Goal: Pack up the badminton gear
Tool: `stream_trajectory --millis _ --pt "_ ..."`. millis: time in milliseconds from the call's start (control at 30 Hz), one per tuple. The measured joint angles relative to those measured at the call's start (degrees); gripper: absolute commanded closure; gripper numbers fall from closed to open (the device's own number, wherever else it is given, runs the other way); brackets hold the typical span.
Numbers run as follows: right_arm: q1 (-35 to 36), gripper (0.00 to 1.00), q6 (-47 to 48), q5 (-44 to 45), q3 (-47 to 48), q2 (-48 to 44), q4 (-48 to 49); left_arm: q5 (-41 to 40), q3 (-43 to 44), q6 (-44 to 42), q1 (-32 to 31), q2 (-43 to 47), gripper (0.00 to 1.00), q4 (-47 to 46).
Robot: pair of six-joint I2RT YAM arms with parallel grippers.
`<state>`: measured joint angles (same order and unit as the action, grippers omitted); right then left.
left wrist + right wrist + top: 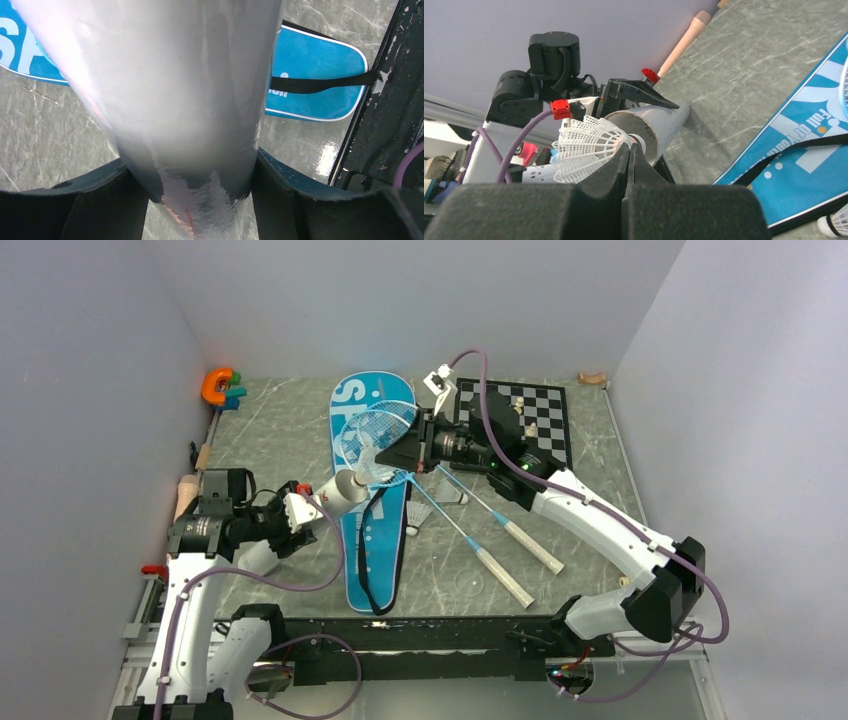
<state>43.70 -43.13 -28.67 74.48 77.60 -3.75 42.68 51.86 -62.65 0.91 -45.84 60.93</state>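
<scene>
My left gripper (305,512) is shut on a pale grey tube (345,492), its fingers (90,200) pressed to both sides of the tube (190,90). My right gripper (630,150) is shut on the skirt of a white shuttlecock (584,150), held right at the tube's open mouth (646,135). The blue bag (375,540) lies flat below them. Two rackets rest with their heads (375,430) on the bag's wide end and their white handles (505,578) on the table. Two loose shuttlecocks (412,530) (462,498) lie beside the bag.
A black-and-white chessboard (540,410) with pale pieces sits at the back right, behind my right arm. An orange and teal toy (222,387) is in the back left corner. A black rail (420,635) runs along the near edge. Walls close in on three sides.
</scene>
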Motion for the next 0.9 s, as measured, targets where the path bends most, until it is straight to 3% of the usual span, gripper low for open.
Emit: stream_trajectory --millis 300,600,733,900 --pt "3.43 1.00 0.04 1.36 0.48 3.72 0.90 -0.02 -0.33 1.09 0.00 0.35 0.49 -0.79" --pt "4.31 0.68 1.53 4.24 0.48 4.79 0.55 0.07 -1.05 1.90 0.00 1.46 0.53 -1.55" --pt "4.26 0.62 2.86 5.92 0.46 4.26 -0.87 0.07 -1.09 2.12 0.00 1.49 0.53 -1.66" --pt "4.22 0.62 4.22 7.43 0.46 2.64 -2.38 0.15 -1.09 2.43 0.00 1.49 0.54 -1.73"
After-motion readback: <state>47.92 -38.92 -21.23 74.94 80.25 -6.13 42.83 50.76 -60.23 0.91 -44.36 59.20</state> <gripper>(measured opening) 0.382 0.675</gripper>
